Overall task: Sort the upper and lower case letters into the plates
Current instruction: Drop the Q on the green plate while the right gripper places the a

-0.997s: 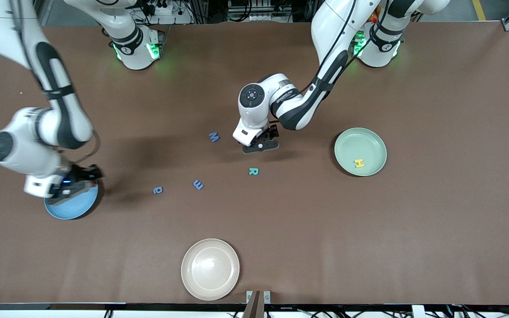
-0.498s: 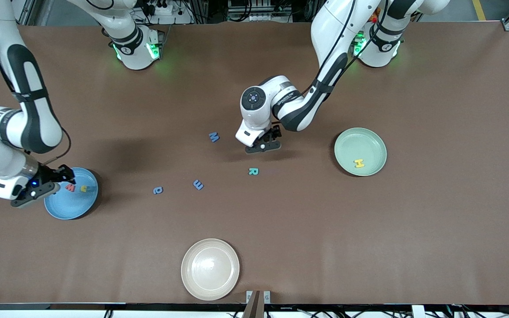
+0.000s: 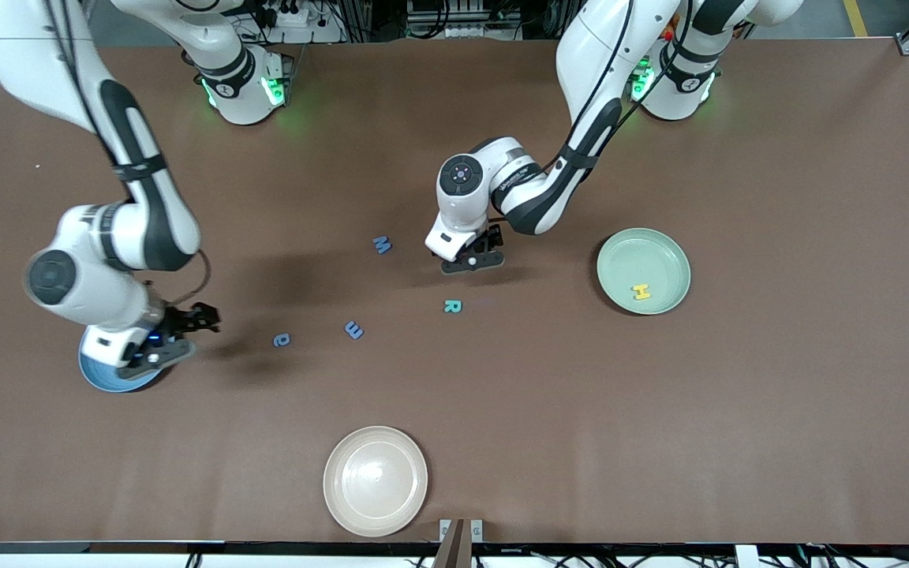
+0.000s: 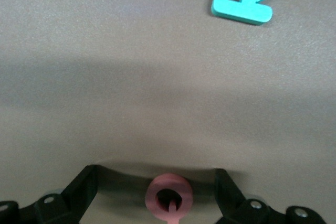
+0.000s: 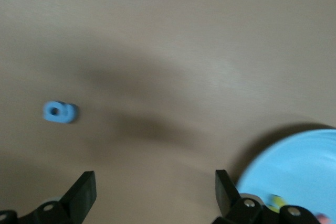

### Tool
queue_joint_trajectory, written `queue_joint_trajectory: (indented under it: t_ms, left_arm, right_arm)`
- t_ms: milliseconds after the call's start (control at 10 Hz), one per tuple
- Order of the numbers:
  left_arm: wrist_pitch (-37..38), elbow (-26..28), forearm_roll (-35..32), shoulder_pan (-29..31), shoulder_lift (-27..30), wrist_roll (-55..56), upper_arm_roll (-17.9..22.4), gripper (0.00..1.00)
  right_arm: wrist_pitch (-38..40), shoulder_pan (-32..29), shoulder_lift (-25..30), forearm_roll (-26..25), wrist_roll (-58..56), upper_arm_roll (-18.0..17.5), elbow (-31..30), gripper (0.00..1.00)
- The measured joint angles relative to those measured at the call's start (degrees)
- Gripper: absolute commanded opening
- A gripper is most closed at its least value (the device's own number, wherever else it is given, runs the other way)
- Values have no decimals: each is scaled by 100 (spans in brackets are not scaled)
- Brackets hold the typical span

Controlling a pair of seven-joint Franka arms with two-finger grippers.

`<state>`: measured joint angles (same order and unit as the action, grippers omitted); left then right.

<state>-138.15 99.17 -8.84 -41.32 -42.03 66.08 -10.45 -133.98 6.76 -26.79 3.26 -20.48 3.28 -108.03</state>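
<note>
Swung across since the earlier frames, the right gripper (image 3: 190, 322) is now seen over the inner rim of the light blue plate (image 3: 95, 380), in the lower part of the front view at the right arm's end of the table. Its jaws, clenched a second ago, are spread wide and nothing is held between them. A letter is therefore judged to have been delivered; a yellow scrap (image 5: 275, 201) is glimpsed in that plate in the right wrist view, though most of the plate is hidden under the wrist. The gripper is pointed toward the small blue e (image 3: 282, 340), which is judged the likely next pick.

The left gripper (image 3: 474, 259) has been shifted only slightly and is held low over the table near the middle of the front view. Its fingers (image 4: 79, 184) are fully released, and a pink letter (image 4: 169, 200) is framed between them on the table; no contact with either finger is seen, so a grasp is judged still to be made.

Loose on the table are a blue M (image 3: 381, 244), a teal R (image 3: 452, 306) and another blue letter (image 3: 353, 330). A yellow H (image 3: 641, 293) is already lying in the mint plate (image 3: 620, 244).
</note>
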Motion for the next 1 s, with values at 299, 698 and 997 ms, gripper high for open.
queue_joint_trajectory:
  t_ms: [299,698,997]
  left_arm:
    - [-2,2,0,-6,2,531,-22,91]
    - [-13,3,0,-14,31,732,-46,79]
    - [-21,1,0,-15,48,851,-60,65]
  right_arm:
    - [-27,387,-304,522,592,-1,147,100]
    - [-503,889,-824,545,1695,-3,365,100]
    - [-641,968,-1090,545,1802,35,392,100]
